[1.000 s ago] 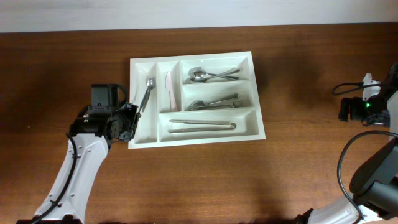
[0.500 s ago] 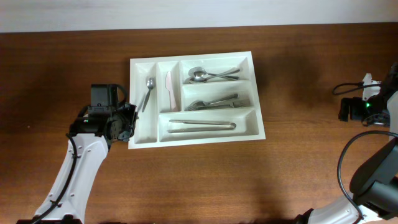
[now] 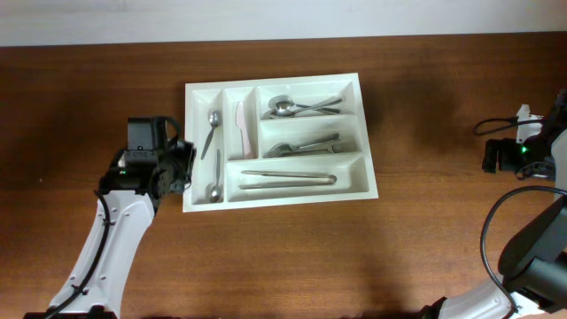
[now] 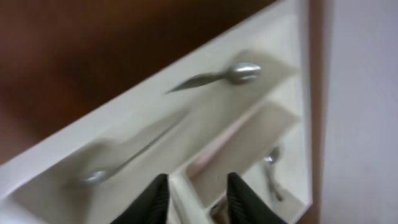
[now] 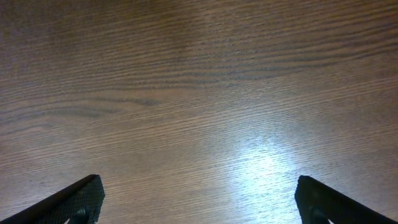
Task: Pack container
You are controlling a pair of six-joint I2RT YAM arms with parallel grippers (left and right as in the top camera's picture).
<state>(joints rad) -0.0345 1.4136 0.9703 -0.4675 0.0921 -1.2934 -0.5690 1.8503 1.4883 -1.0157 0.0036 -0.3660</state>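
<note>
The container is a white five-compartment cutlery tray lying mid-table. Its leftmost narrow compartment holds two metal spoons, one at the far end and one at the near end. My left gripper hangs at the tray's left edge, open and empty. In the left wrist view, which is blurred, the fingers straddle a tray divider, with the two spoons beyond. My right gripper is far right, open and empty over bare wood.
A pale knife lies in the second narrow compartment. The crosswise compartments hold spoons, forks and metal tongs. The wooden table's far edge meets a white wall at the top.
The spoon my left gripper held now lies in the near end of the leftmost compartment. The gripper has let go and drawn back slightly. The right arm has not moved.
</note>
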